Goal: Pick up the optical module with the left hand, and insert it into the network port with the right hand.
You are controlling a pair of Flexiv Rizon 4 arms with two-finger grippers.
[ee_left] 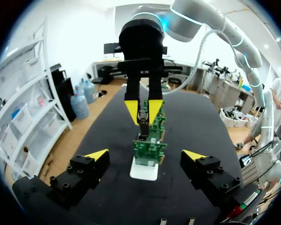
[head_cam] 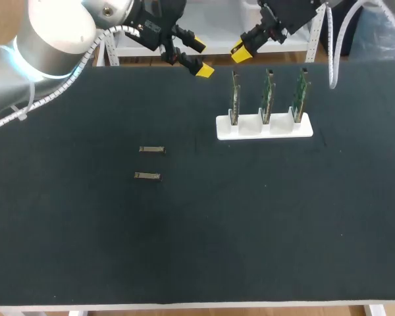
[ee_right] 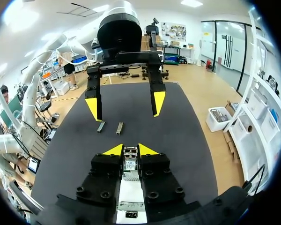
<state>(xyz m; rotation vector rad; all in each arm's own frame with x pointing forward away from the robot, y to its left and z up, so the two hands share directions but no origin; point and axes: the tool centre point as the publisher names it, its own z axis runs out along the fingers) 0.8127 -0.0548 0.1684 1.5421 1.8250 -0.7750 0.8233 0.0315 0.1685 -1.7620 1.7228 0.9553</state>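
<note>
My right gripper [ee_right: 130, 150] is shut on an optical module [ee_right: 129, 162], a small metal block standing between its yellow tips. In the head view that gripper [head_cam: 240, 50] hangs over the table's far edge, just behind the left end of the white holder [head_cam: 250, 133]. The holder carries three upright green boards [head_cam: 266, 95] with the network ports. My left gripper [head_cam: 199, 57] is open and empty, left of the right one and facing it. From the left wrist view [ee_left: 145, 156] the boards [ee_left: 150, 149] stand ahead, with the held module [ee_left: 143, 117] above them.
Two more optical modules [head_cam: 151, 150] [head_cam: 147, 176] lie flat on the black table mat [head_cam: 263, 224], left of centre and one behind the other. In the right wrist view the same pair [ee_right: 100, 127] [ee_right: 120, 128] lies ahead, below the left gripper [ee_right: 124, 101].
</note>
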